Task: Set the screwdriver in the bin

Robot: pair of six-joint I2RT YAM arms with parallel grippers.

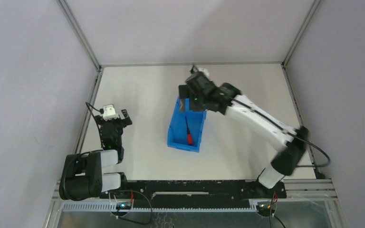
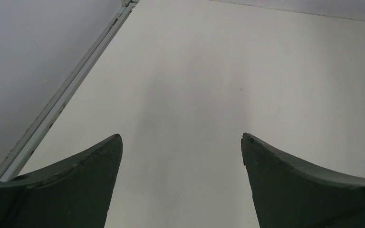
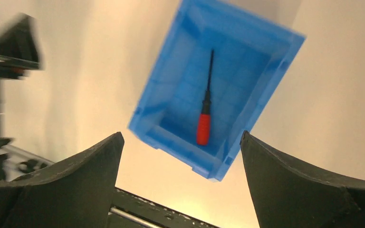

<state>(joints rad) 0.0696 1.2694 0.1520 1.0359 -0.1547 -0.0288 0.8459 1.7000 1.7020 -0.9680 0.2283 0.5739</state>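
The blue bin (image 1: 176, 128) stands in the middle of the table. The screwdriver (image 1: 188, 133), red handle and black shaft, lies flat inside it, handle toward the near end. It also shows in the right wrist view (image 3: 203, 127), inside the bin (image 3: 266, 99). My right gripper (image 1: 186, 97) hangs above the bin's far end, open and empty; in its own view (image 3: 180, 140) the jaws stand wide apart. My left gripper (image 1: 117, 116) is open and empty over bare table at the left, and its own view (image 2: 181, 140) shows nothing between the fingers.
A metal rail (image 1: 88, 99) runs along the table's left edge, with grey walls behind and at both sides. A black rail (image 1: 195, 187) crosses the near edge by the arm bases. The left arm (image 3: 0, 95) shows blurred in the right wrist view.
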